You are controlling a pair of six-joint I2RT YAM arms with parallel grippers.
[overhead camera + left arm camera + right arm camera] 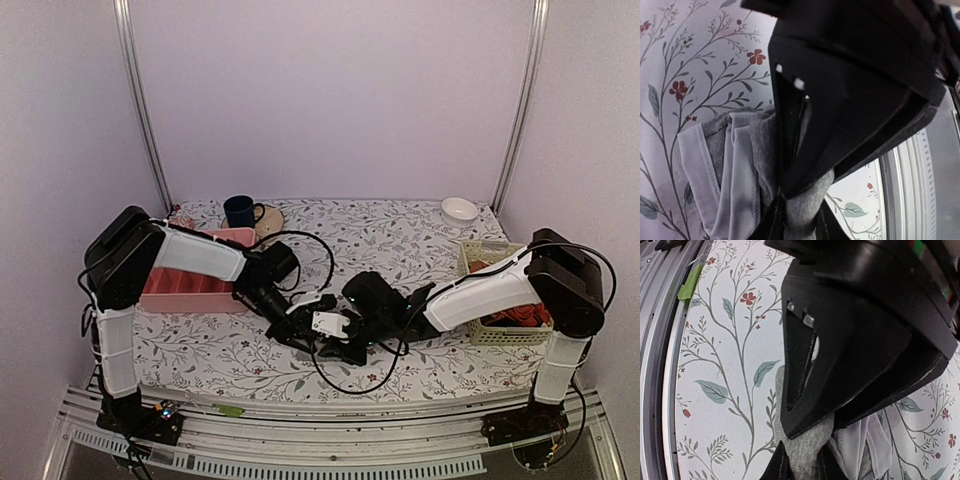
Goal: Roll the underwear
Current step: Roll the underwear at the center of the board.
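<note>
The worktop (400,232), covered in a floral-print cloth, carries everything. The left arm (195,255) and the right arm (480,292) both reach in low and meet near the middle of its near edge. A pink tray (190,290) lies by the left edge, partly behind the left arm, and a pale woven basket (497,332) with orange-red garments (525,315) in it stands at the right edge. The underwear (740,150), bunched grey cloth with a pale hem (700,160), lies on the worktop close to the middle of the near edge, strung between the two pincers. The left gripper (801,202) is opening around a fold of it, and the right gripper (802,445) pinches another grey fold. A dark blue mug (240,211) stands near the far left corner and a small white bowl (460,210) near the far right corner.
</note>
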